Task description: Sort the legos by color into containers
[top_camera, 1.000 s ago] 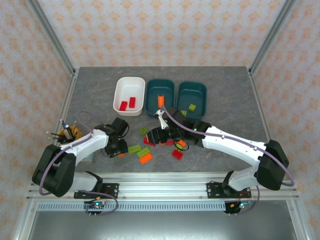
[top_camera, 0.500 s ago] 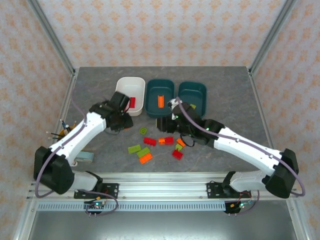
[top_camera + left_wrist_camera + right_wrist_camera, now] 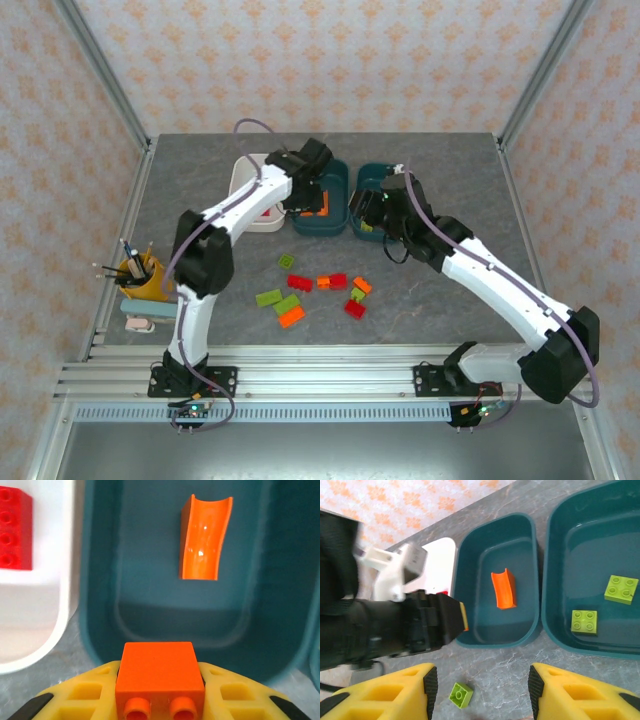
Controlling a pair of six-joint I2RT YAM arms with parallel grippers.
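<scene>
L tool (image 3: pixel 160 702) clamps orange brick (image 3: pixel 159 672) over near rim of mid teal tub (image 3: pixel 97 590); R tool (image 3: pixel 481 692) open nearby.

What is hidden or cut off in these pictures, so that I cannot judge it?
- Top view: the left arm covers much of the white tub, so its contents cannot be counted.
- Left wrist view: the red brick is cut by the left edge.
- Top view: the right gripper hides part of the right teal tub's floor.
</scene>
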